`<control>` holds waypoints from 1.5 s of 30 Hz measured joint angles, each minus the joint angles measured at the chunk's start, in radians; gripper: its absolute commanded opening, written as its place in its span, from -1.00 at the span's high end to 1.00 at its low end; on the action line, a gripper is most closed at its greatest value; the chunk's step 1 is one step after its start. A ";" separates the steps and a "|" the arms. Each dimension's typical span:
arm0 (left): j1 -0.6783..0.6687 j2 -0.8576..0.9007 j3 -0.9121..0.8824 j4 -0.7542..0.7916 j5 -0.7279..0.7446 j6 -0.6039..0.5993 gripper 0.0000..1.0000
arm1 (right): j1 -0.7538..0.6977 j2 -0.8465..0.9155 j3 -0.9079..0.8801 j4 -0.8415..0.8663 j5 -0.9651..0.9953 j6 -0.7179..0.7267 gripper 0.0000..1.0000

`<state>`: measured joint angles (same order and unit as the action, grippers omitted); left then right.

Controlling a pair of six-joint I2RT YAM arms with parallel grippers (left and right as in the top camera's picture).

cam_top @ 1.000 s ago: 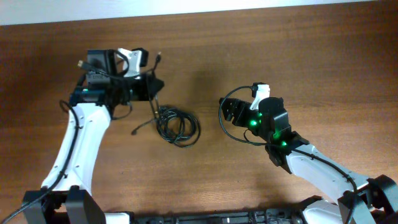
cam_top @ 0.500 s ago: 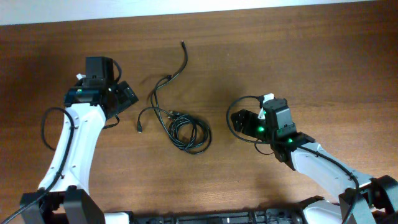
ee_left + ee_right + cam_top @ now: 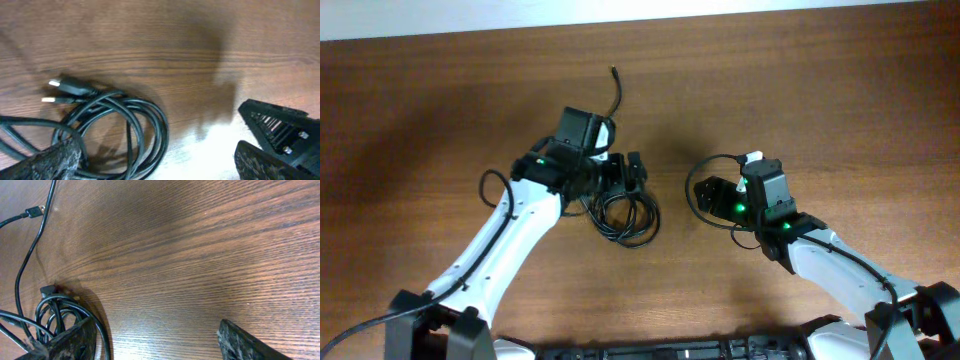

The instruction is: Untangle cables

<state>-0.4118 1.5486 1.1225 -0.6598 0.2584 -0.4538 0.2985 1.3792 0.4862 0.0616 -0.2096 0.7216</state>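
The cables (image 3: pixel 620 215) lie mostly coiled on the table below the wide-spread jaws of the left gripper (image 3: pixel 628 172), only 1 strand free, while the right gripper (image 3: pixel 712 192) is spread and empty.

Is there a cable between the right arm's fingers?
No, only bare table shows between the right fingers; the cables lie off to one side.

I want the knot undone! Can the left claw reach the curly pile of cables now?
Probably yes. The left claw is open and sits right above the cables. Nothing lies on top of them or between them and the claw.
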 measured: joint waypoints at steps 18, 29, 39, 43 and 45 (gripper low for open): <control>-0.057 0.276 -0.002 0.091 0.024 -0.249 -0.98 | 0.000 0.014 0.000 0.006 0.003 0.000 -0.57; -0.024 0.104 0.166 -0.487 -0.306 -0.202 -0.71 | 0.000 0.015 0.000 0.006 0.003 0.000 -0.57; -0.024 0.119 -0.209 0.011 -0.349 -0.243 0.22 | 0.000 0.017 0.000 0.014 0.002 0.001 -0.57; -0.024 0.174 -0.208 0.100 -0.389 -0.215 1.00 | -0.002 0.017 -0.001 0.011 -0.055 0.000 -0.57; -0.016 0.175 -0.199 0.098 -0.414 -0.177 1.00 | -0.002 0.015 -0.005 0.135 -0.261 -0.050 -0.57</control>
<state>-0.4274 1.7237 0.9234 -0.5617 -0.1558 -0.6304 0.2970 1.3941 0.4816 0.1967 -0.4702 0.6716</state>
